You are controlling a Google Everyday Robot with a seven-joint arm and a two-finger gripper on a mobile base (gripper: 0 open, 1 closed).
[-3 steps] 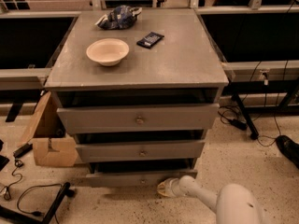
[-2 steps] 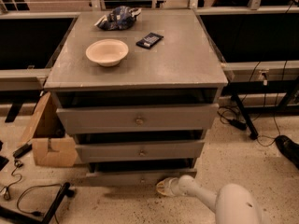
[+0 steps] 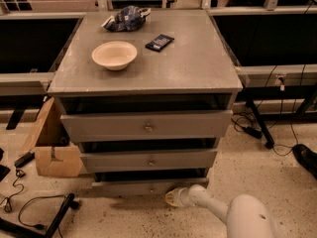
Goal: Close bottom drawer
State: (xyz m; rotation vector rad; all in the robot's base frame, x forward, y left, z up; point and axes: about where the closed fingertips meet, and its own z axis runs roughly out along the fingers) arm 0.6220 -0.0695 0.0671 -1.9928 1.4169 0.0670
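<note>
The bottom drawer (image 3: 143, 186) is the lowest, slimmest grey front of the cabinet, standing out slightly near the floor, with a dark gap above it. Its small knob sits near the middle. My white arm reaches in from the lower right, and the gripper (image 3: 172, 198) is low at the floor, right at the drawer front's lower right part. The middle drawer (image 3: 148, 160) and the top drawer (image 3: 146, 126) with brass knobs also stand out a little.
On the cabinet top (image 3: 198, 63) are a white bowl (image 3: 114, 54), a dark flat packet (image 3: 159, 41) and a crumpled blue bag (image 3: 126, 19). A cardboard box (image 3: 53, 148) stands at the left, cables (image 3: 29, 207) lie on the floor, desk legs at the right.
The gripper has stayed at the drawer front's lower right; the drawer and the arm show almost no movement.
</note>
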